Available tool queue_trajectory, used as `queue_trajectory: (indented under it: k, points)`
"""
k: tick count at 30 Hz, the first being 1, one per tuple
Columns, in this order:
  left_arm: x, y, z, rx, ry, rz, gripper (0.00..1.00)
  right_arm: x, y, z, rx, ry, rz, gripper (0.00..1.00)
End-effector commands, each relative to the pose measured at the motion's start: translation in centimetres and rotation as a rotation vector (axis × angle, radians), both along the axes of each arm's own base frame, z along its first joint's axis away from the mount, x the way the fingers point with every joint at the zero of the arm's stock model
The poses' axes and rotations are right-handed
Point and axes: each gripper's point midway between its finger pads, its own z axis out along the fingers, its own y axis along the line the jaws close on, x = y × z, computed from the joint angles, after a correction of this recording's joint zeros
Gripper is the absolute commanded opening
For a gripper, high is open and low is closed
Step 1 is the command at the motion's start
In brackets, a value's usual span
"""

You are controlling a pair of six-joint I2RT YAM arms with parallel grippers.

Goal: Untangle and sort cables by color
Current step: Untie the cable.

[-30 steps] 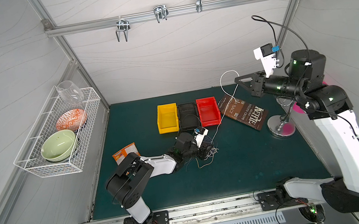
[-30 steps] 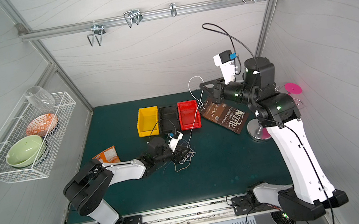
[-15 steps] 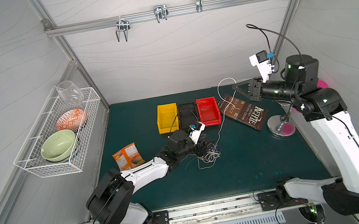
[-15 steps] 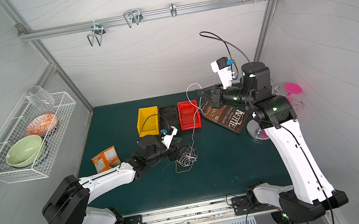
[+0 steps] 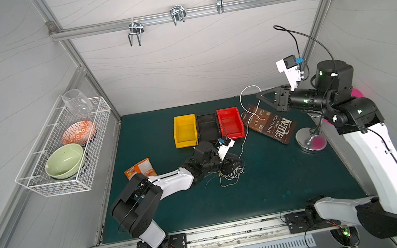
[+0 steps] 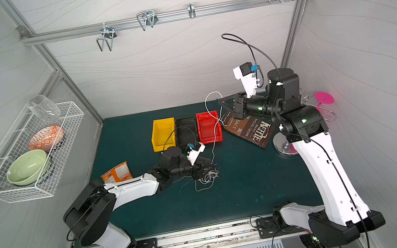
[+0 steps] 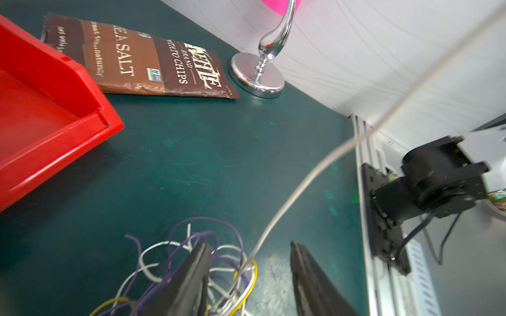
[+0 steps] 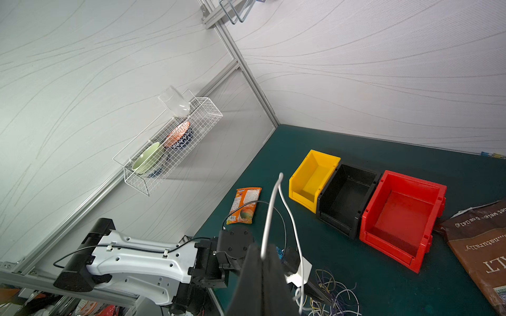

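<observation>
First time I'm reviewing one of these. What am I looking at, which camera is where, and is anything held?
Two robot arms are mounted at the front of a green mat. Two pictures look down from overhead, side by side; the other two come from a camera on each wrist. On the mat lie a tangle of thin cables, a yellow bin, black bin and red bin in a row, a brown chip bag, an orange snack packet and a chrome stand. The right hand is raised and shut on a white cable that trails down to the tangle. The left hand sits low at the tangle, fingers apart, gripping nothing clearly.
</observation>
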Motion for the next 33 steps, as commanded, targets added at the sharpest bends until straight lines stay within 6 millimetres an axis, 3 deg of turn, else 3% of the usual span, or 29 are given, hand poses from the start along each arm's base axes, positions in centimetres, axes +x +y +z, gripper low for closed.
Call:
queue_trajectory:
  k: [1,8,12,17,21,24,26,27,30,33]
  points:
    - [0.6,-1.8,3.9,-0.097,-0.080,-0.043,0.46,-0.5,-0.2,1.2,0.022,-0.041,0.006,0.00]
    - [0.7,-2.7,3.7,-0.083,-0.080,-0.059,0.29,-0.4,-0.1,0.9,0.022,-0.035,0.002,0.00]
    - [1.1,-3.0,3.5,-0.073,-0.080,-0.054,0.00,-0.2,-0.4,0.4,0.018,-0.028,-0.014,0.00]
    - [1.7,-1.0,6.5,-0.061,-0.182,0.041,0.00,0.7,-2.5,-2.4,-0.005,0.042,-0.082,0.00]
    - [1.7,2.0,8.5,-0.010,-0.232,0.130,0.00,2.3,-4.5,-7.8,-0.081,0.169,-0.149,0.18]
    - [2.1,4.0,9.2,0.023,-0.217,0.182,0.00,3.3,-5.8,-12.3,-0.201,0.268,-0.208,0.45]
    - [2.5,5.0,9.4,0.031,-0.194,0.213,0.00,3.5,-6.9,-13.8,-0.273,0.289,-0.258,0.61]
    - [2.7,5.4,9.5,0.034,-0.181,0.231,0.00,3.5,-7.4,-14.2,-0.301,0.286,-0.280,0.67]
    - [3.3,6.0,9.9,0.038,-0.161,0.267,0.00,2.7,-7.6,-14.0,-0.312,0.246,-0.280,0.71]
    - [3.8,6.1,10.3,0.043,-0.138,0.294,0.00,0.7,-5.1,-13.8,-0.253,0.187,-0.148,0.71]
